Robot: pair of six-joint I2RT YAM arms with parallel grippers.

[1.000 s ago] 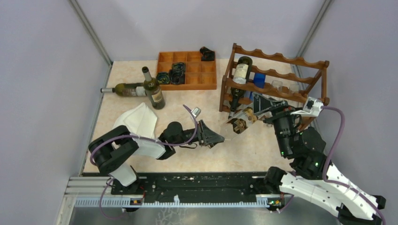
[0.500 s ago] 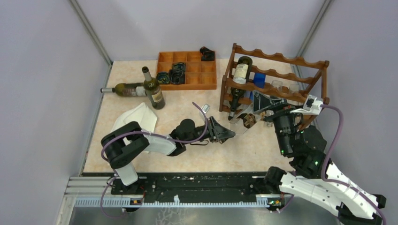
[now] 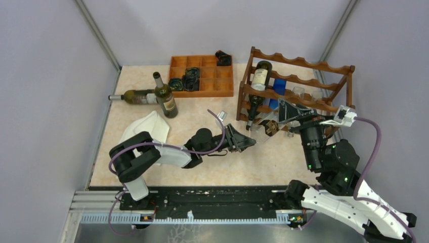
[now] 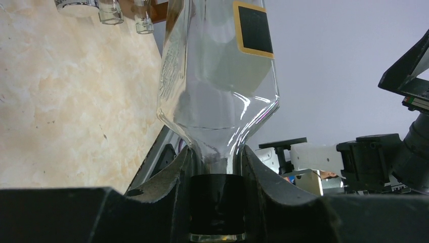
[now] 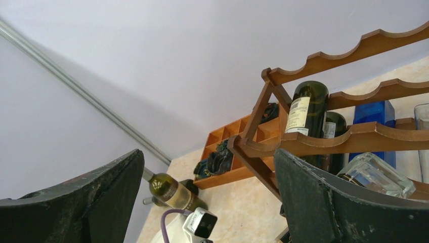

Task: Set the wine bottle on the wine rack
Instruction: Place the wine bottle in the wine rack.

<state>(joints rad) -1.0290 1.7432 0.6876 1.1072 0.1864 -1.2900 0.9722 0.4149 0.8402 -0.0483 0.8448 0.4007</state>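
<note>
The wine bottle (image 4: 217, 76) is clear glass with a black, gold-edged label and a black cap. My left gripper (image 4: 216, 157) is shut on its neck. From above, the bottle (image 3: 266, 128) lies tilted, its base end at the front of the lowest tier of the reddish-brown wine rack (image 3: 303, 63); I cannot tell whether it rests on a rail. My left gripper (image 3: 251, 142) is just left of the rack. My right gripper (image 3: 292, 112) hangs open by the rack's front, holding nothing. In the right wrist view the open gripper (image 5: 207, 157) faces the rack (image 5: 354, 50), with the bottle's base (image 5: 377, 174) at lower right.
A green bottle (image 3: 261, 75), a darker bottle (image 3: 253, 104) and a blue object (image 3: 279, 85) sit in the rack. At left, one green bottle (image 3: 164, 96) stands and another (image 3: 136, 96) lies flat. An orange compartment tray (image 3: 202, 92) and a white cloth (image 3: 152, 129) are nearby.
My left arm has stretched right, carrying the clear bottle toward the rack's lowest tier. My right gripper has drawn back slightly to the right, staying open.
</note>
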